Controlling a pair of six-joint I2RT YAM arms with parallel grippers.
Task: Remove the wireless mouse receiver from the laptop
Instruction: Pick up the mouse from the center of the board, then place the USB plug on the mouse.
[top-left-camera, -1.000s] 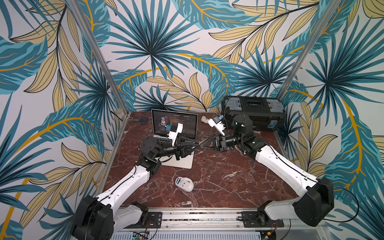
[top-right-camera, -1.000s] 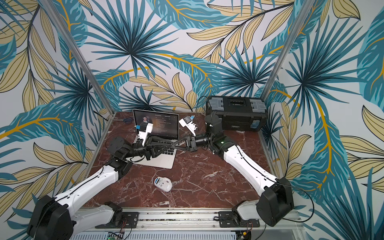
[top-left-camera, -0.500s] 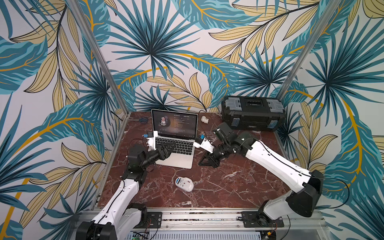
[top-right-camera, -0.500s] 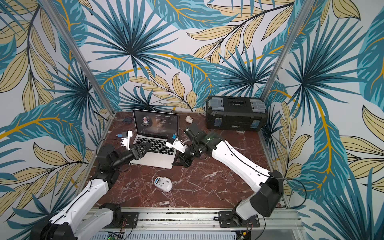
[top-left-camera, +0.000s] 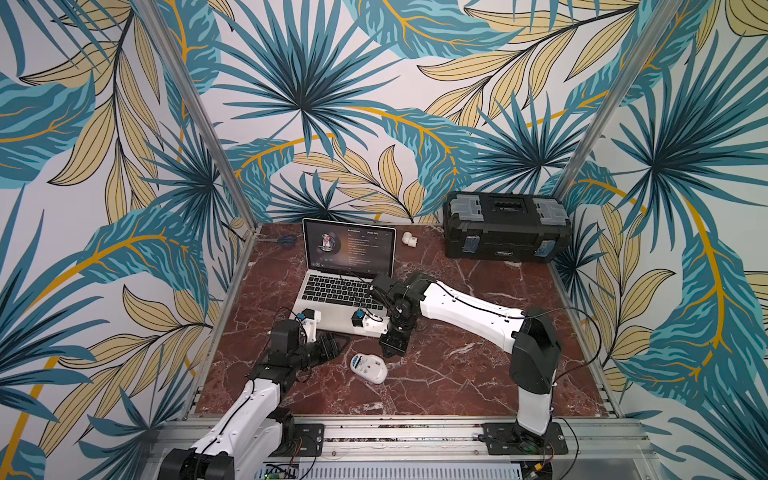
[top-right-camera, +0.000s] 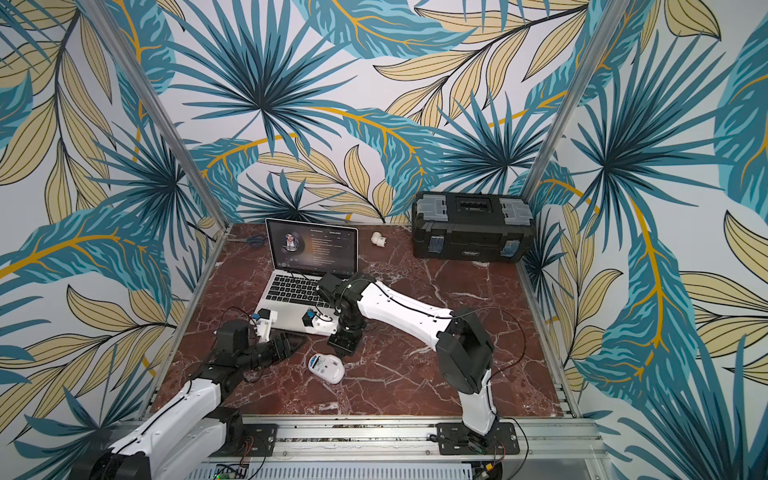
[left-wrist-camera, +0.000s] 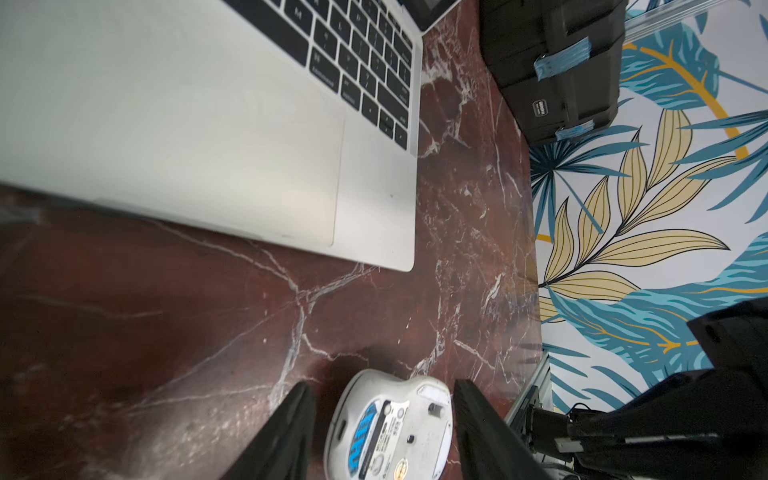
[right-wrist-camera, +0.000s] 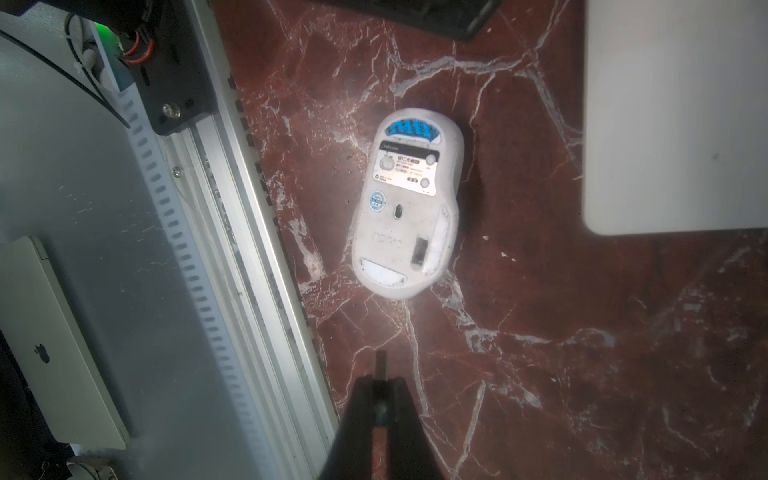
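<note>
The open silver-grey laptop (top-left-camera: 328, 318) (top-right-camera: 291, 318) (left-wrist-camera: 208, 124) (right-wrist-camera: 673, 124) stands at the back middle of the marble table. My right gripper (top-left-camera: 390, 352) (top-right-camera: 340, 349) (right-wrist-camera: 380, 384) points down at the table off the laptop's front right corner. It is shut on the wireless mouse receiver (right-wrist-camera: 380, 363), a small dark stub poking out past the fingertips. A white mouse (top-left-camera: 369, 368) (top-right-camera: 327, 368) (left-wrist-camera: 390, 428) (right-wrist-camera: 409, 203) lies upside down just in front. My left gripper (top-left-camera: 338, 344) (top-right-camera: 296, 341) (left-wrist-camera: 384, 386) is open and empty, low by the laptop's front edge, aimed at the mouse.
A black toolbox (top-left-camera: 505, 230) (top-right-camera: 471, 228) stands at the back right. A small white pipe elbow (top-left-camera: 408, 238) lies right of the screen, and a blue loop (top-left-camera: 286, 240) sits in the back left corner. The aluminium rail (top-left-camera: 395, 432) (right-wrist-camera: 232, 257) borders the table's front.
Both arms have drawn back from the laptop toward the front. The right gripper left the laptop's right edge and swung down beside the mouse. The left gripper came off the keyboard.
</note>
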